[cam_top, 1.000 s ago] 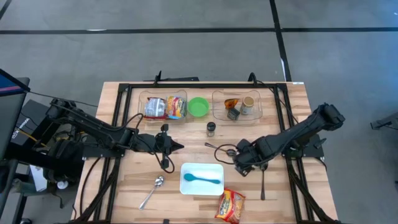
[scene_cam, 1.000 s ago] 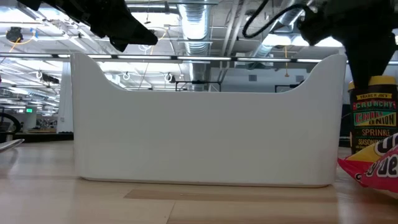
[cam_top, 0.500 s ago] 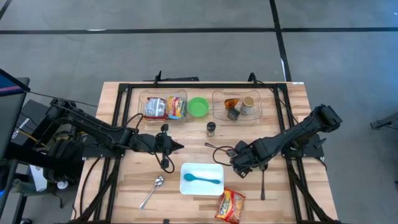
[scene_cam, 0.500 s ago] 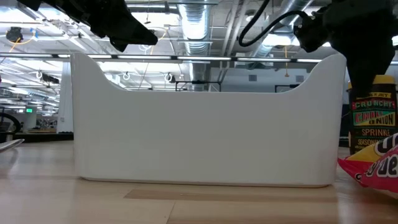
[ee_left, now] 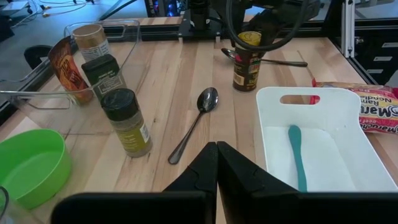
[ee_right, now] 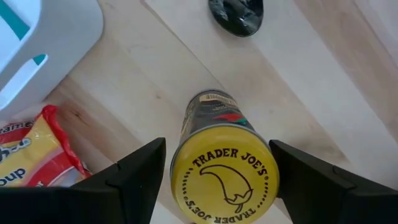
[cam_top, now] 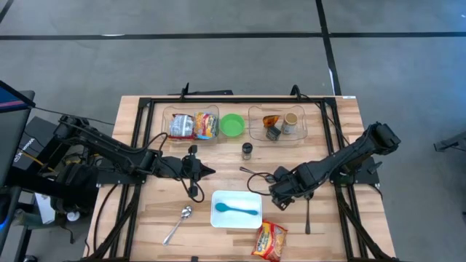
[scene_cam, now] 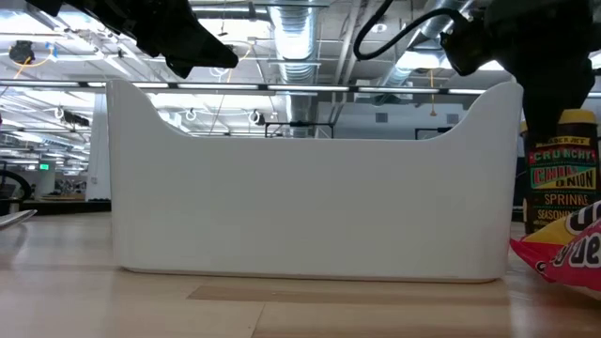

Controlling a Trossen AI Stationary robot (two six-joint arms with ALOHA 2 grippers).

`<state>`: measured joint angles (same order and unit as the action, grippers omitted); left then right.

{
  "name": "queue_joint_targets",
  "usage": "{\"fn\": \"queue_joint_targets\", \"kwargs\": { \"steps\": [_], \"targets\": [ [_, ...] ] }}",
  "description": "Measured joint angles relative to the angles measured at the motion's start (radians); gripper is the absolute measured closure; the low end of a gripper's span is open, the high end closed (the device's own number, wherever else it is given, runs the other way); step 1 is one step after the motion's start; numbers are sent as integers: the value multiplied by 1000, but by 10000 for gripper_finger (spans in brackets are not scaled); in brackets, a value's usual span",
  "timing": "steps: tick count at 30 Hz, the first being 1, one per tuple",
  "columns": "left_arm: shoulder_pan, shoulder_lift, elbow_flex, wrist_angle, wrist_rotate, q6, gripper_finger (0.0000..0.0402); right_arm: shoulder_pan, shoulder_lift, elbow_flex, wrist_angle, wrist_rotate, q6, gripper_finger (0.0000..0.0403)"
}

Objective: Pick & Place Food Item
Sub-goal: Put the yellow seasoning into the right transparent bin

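A dark jar with a yellow lid (ee_right: 224,168) stands upright on its base on the wood table, right of the white tray (cam_top: 237,209). It also shows in the low view (scene_cam: 563,174) and the left wrist view (ee_left: 248,59). My right gripper (cam_top: 280,191) hangs over it, pointing down and open. One finger (ee_right: 134,180) stands on each side of the lid, and the right one touches it. My left gripper (cam_top: 209,172) is shut and empty, above the table left of the middle. A yellow-red noodle packet (cam_top: 269,240) lies near the front edge.
A teal spoon (cam_top: 237,209) lies in the white tray. A metal spoon (cam_top: 178,222) lies at the front left; another (ee_left: 196,121) lies near a spice bottle (cam_top: 247,150). A green bowl (cam_top: 232,124) and two clear bins with food (cam_top: 191,124) (cam_top: 278,124) stand at the back.
My right gripper has drifted a little toward the table's front edge, over the jar. The jar has stayed standing but shifted a little toward the front.
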<state>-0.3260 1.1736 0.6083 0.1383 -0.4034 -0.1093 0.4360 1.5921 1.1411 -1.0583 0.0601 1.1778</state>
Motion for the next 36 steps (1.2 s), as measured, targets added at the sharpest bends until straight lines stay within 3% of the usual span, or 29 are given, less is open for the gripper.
{"fn": "queue_joint_targets", "kwargs": {
  "steps": [36],
  "targets": [
    [0,0,0,0,0,0,398,35,0,0,31,18,26,127]
  ]
}}
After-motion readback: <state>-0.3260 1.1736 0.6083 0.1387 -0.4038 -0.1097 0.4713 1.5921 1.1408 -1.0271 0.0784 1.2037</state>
